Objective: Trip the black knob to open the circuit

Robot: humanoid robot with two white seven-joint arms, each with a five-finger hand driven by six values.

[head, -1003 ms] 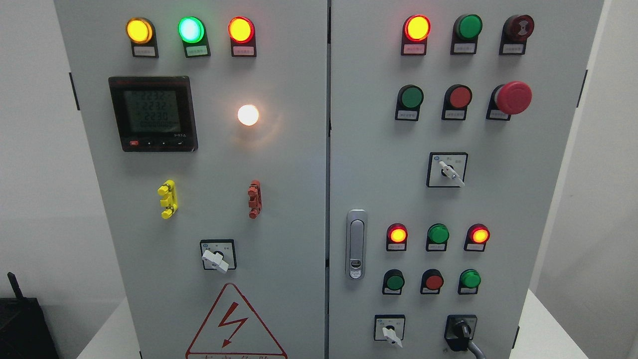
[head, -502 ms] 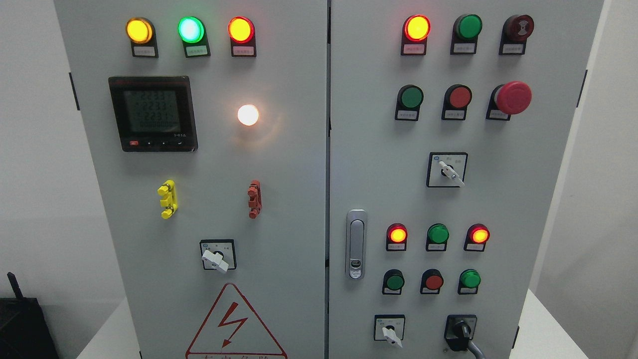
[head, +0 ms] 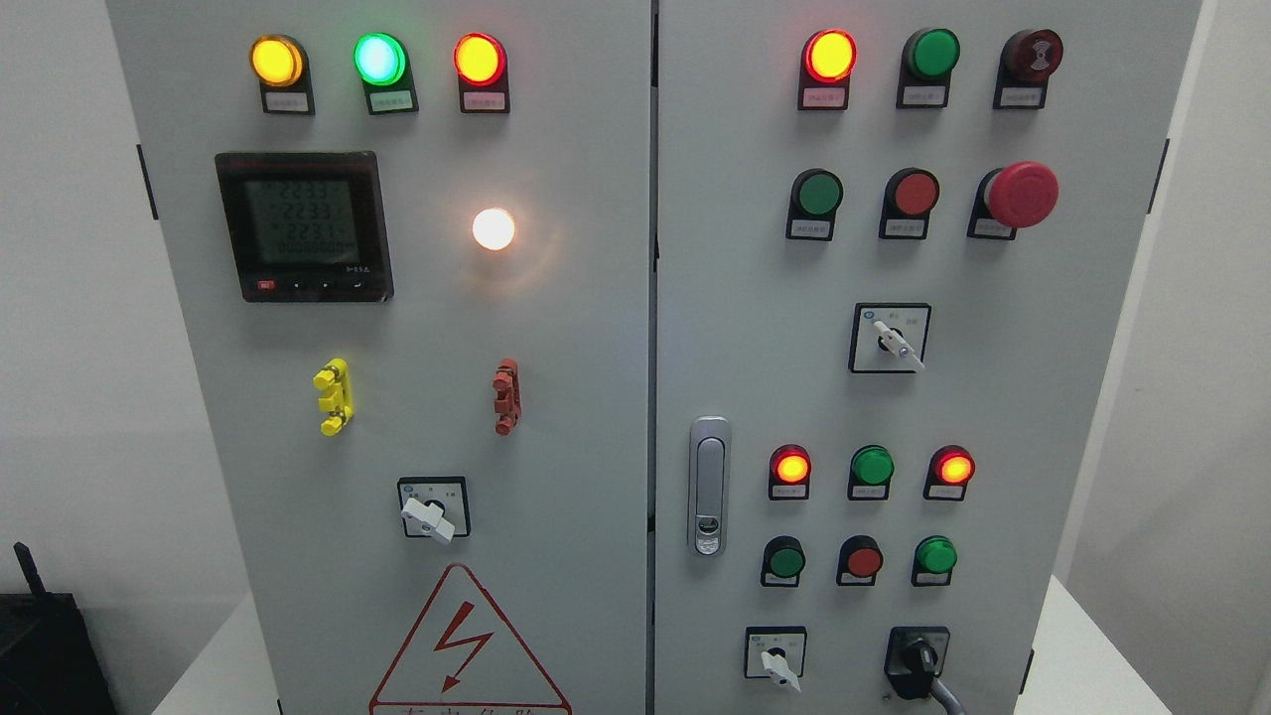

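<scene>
Black knob (head: pixel 919 659) is mounted at the bottom right of the grey cabinet's (head: pixel 596 348) right door, its handle pointing downward and slightly to the right. No robot hand is seen anywhere in the head view, so the state of the fingers cannot be told. Just left of the black knob a white-handled selector switch (head: pixel 776 660) is fixed on the same row. Above the black knob three small push buttons are set in a row, the nearest being a green button (head: pixel 935 555), and above those a row of lamps is seen, with a red lamp (head: pixel 954 467) lit. Farther up from the black knob a red mushroom button (head: pixel 1023 195) stands out from the door. Well to the left of the black knob a silver door latch (head: pixel 709 486) is placed upright beside the seam between the doors, and on the left door a red-bordered warning triangle (head: pixel 462 645) is partly cut off by the lower edge.
</scene>
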